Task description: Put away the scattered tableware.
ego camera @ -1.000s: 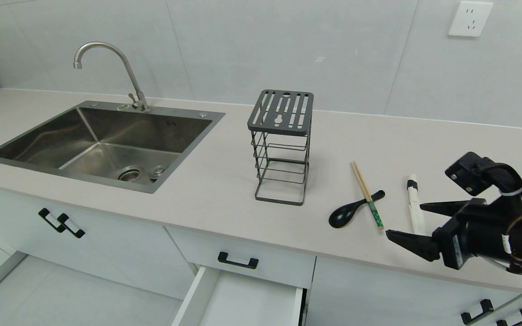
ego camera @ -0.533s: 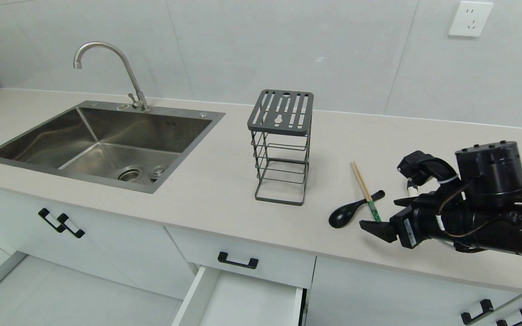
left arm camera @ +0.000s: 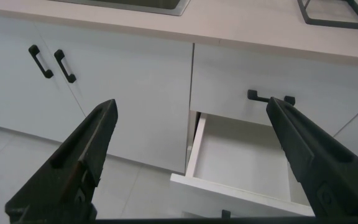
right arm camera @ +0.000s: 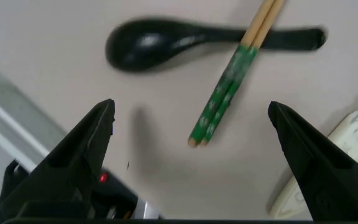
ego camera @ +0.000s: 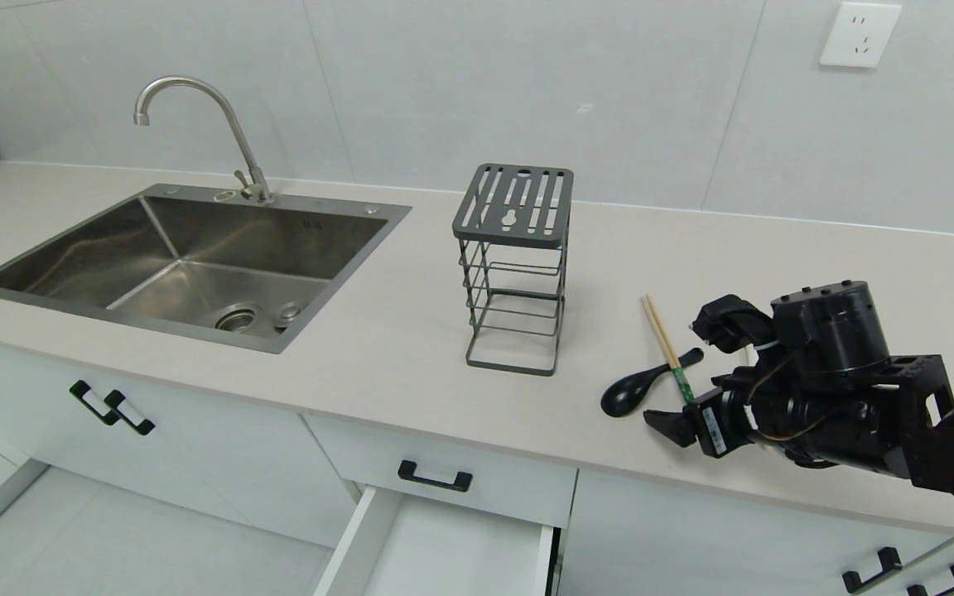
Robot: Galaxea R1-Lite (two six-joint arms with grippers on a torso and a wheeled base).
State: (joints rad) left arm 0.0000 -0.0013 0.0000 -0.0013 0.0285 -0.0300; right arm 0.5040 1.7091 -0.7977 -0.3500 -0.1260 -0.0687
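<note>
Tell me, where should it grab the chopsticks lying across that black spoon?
Likely from above, right pincer straddling both chopsticks crosswise at the green part, beside the spoon handle. They lie side by side, and the handle under them seems to prop them slightly.

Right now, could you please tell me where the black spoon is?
In the head view, the black spoon lies on the counter to the robot's right, between the wire rack and the right gripper, with the chopsticks across its handle.
</note>
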